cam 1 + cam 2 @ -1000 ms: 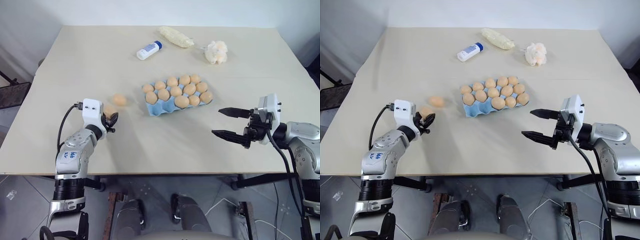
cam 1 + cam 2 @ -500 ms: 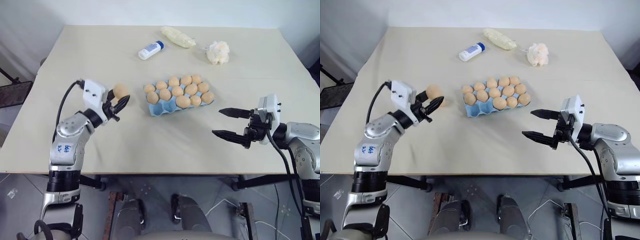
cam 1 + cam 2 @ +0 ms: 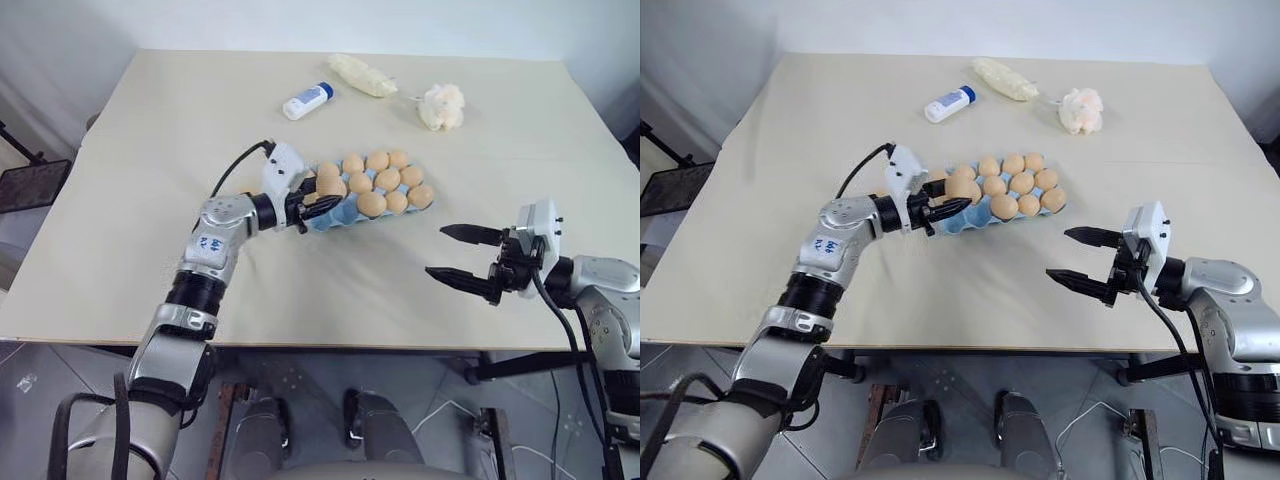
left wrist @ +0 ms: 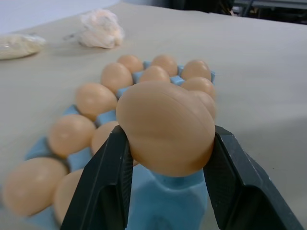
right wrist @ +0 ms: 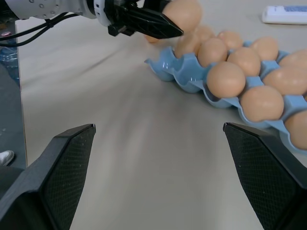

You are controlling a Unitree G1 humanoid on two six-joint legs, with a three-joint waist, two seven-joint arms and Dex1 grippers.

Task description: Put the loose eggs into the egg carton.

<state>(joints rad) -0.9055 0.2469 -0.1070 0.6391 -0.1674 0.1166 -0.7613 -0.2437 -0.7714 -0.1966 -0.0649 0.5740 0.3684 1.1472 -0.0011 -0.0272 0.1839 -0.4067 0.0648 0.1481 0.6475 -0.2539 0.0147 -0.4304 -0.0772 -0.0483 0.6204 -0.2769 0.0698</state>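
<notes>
Lighting even and bright; soft, diffuse, no glare.
The beige matte table [image 3: 150, 180] carries only faint shadows. In the left wrist view the tan oval egg [image 4: 165, 127] is sharp, while the light blue moulded plastic carton [image 4: 158, 201] and its near eggs blur. The right wrist view shows no streaked tabletop blur.

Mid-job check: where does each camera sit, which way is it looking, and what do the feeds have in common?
Left and right eye views: on the head, looking forward and down over the table; both arms show, the left gripper shut on an egg at the egg carton, the right gripper open.
Left wrist view: on the left wrist, looking along its fingers past the held egg, over the carton.
Right wrist view: on the right wrist, between its fingers, facing the carton and the left gripper.
Shared: all show the carton.
</notes>
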